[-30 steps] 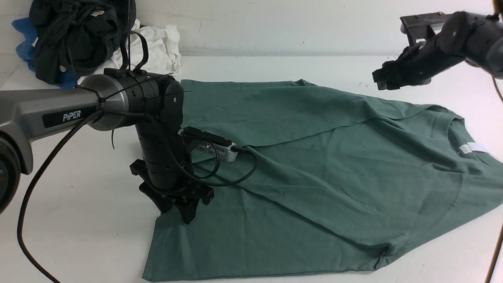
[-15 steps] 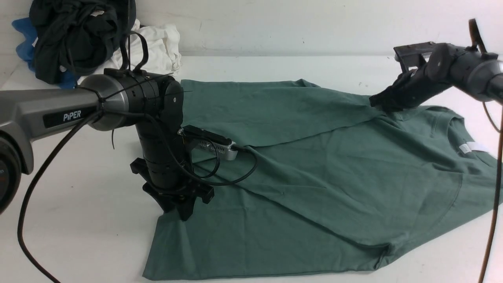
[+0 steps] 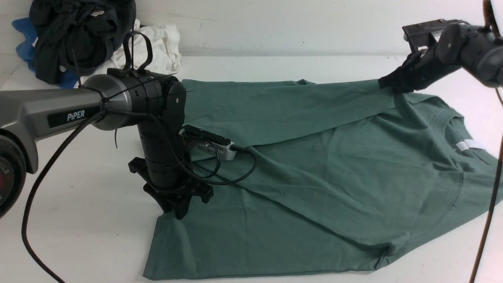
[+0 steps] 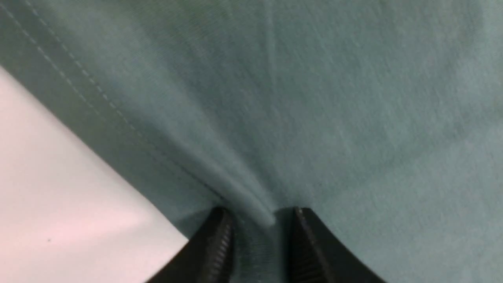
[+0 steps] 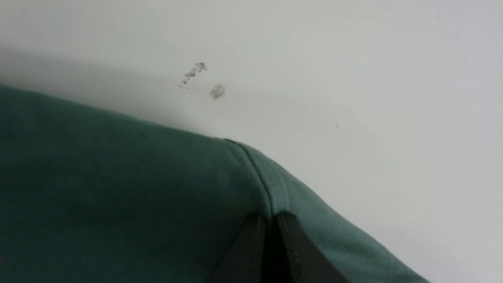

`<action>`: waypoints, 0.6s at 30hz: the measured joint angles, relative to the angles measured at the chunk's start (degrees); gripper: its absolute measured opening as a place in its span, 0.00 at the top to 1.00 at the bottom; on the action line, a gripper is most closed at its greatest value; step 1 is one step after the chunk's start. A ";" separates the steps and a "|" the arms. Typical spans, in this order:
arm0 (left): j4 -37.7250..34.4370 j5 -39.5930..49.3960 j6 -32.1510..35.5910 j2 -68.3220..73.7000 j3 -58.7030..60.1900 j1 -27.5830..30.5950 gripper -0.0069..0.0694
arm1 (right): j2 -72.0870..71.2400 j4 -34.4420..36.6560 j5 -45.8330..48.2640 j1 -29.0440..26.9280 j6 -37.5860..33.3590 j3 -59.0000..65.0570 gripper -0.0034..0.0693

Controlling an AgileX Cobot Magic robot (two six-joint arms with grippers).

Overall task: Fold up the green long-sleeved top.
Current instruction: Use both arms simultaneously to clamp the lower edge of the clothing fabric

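The green long-sleeved top (image 3: 334, 165) lies spread on the white table (image 3: 78, 236), neck to the right with its white neck label (image 3: 467, 145) showing. A folded-over layer covers its far half. My left gripper (image 3: 178, 214) points straight down at the near left part by the hem. In the left wrist view it (image 4: 259, 236) pinches a ridge of the green cloth (image 4: 314, 98). My right gripper (image 3: 387, 85) holds the far right corner of the folded layer, raised off the table. In the right wrist view it (image 5: 271, 236) is shut on a seam of the cloth (image 5: 118, 177).
A pile of a black garment (image 3: 74, 31), a white one (image 3: 157, 51) and a blue one (image 3: 23, 35) sits at the back left corner against the wall. The left arm's black cable (image 3: 35, 196) loops over the table at the left.
My right gripper came down onto the far right fold edge, took hold of it and lifted it up and to the right. My left gripper closed on the cloth.
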 joint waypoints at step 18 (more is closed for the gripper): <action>2.34 -0.27 -2.24 -0.69 0.40 -0.10 0.64 | 0.46 3.45 -4.49 -2.85 0.11 0.00 0.59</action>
